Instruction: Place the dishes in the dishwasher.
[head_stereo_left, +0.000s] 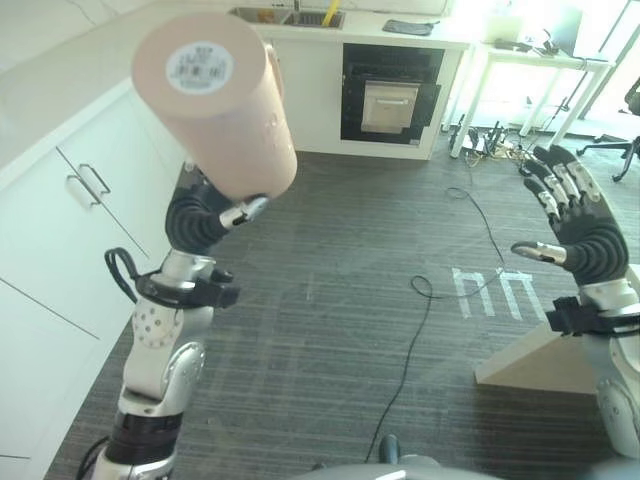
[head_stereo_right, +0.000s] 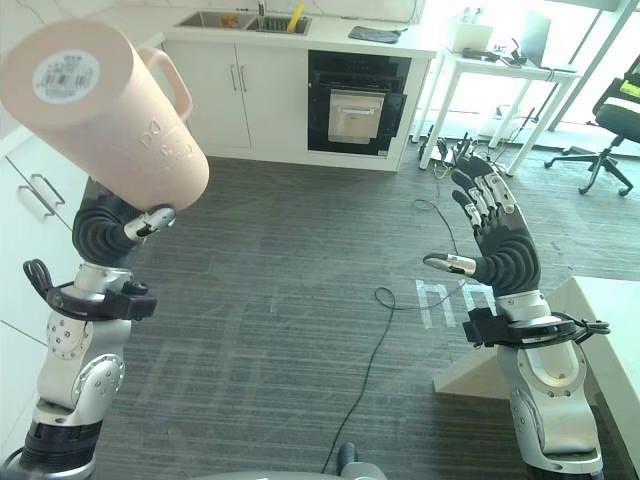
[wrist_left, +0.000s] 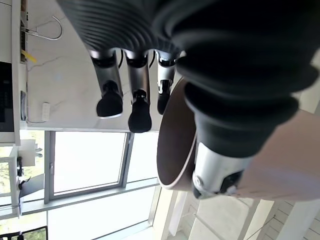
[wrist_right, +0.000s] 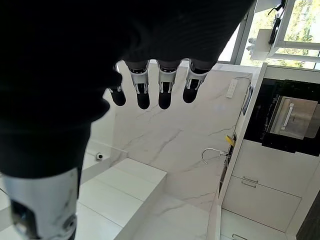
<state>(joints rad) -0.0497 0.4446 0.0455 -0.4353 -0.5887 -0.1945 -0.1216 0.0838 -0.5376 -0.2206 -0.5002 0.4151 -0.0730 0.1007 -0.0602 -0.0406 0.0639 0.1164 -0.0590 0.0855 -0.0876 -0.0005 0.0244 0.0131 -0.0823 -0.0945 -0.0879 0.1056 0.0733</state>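
Plainly, in the left eye view the left hand (head_stereo_left: 205, 215) held a tall pink cup (head_stereo_left: 220, 100) raised high, its base turned toward the head and its long axis slanting up and away from the palm; the right hand (head_stereo_left: 580, 225) stood well apart, fingers up. From the right eye view a handle (head_stereo_right: 172, 82) showed on the cup's far side, and beyond it a dark open appliance (head_stereo_right: 355, 105) under the far counter (head_stereo_right: 330, 35), likely the dishwasher, well away across the floor. The left wrist view showed three fingers (wrist_left: 140, 100) clear of the cup and the thumb against its wall, its open rim (wrist_left: 172, 145) facing outward. The right wrist view showed that hand's fingers (wrist_right: 165, 85) straight and holding nothing.
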